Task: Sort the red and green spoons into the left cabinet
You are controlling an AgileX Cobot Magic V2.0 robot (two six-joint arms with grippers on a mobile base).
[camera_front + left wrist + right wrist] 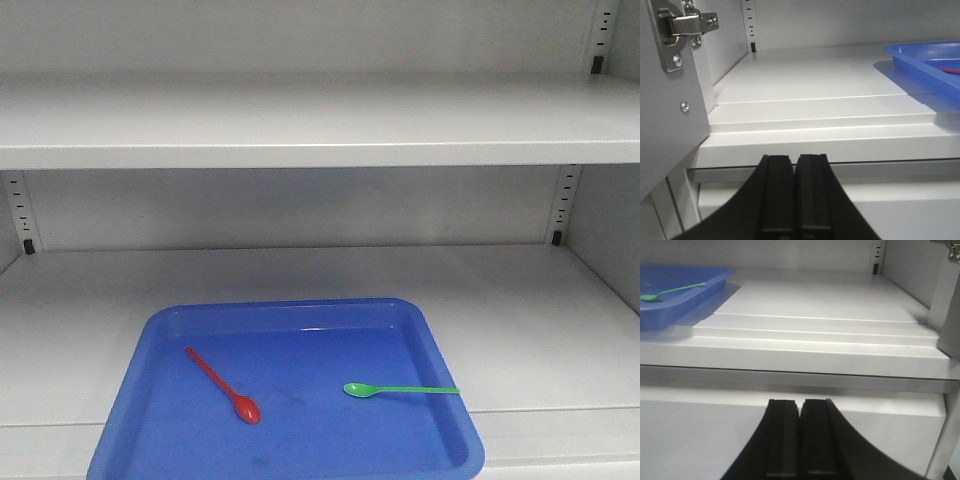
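A red spoon (222, 385) lies slanted in the left half of a blue tray (160, 330), bowl toward the front. A green spoon (400, 390) lies across the tray's right side, its handle tip over the right rim; it also shows in the right wrist view as the green spoon (670, 292). The tray rests on the lower shelf of the pale grey cabinet (320, 125). My left gripper (794, 159) is shut and empty, below the shelf's front edge. My right gripper (800, 402) is likewise shut on nothing, low before the shelf. Neither gripper shows in the front view.
Slotted rails (20, 210) stand at the cabinet's back corners. A door hinge (682, 25) and side panel sit close on the left of the left gripper. The cabinet's right wall (945, 315) rises beside the right gripper. The blue tray's corner (920, 55) is near the shelf front.
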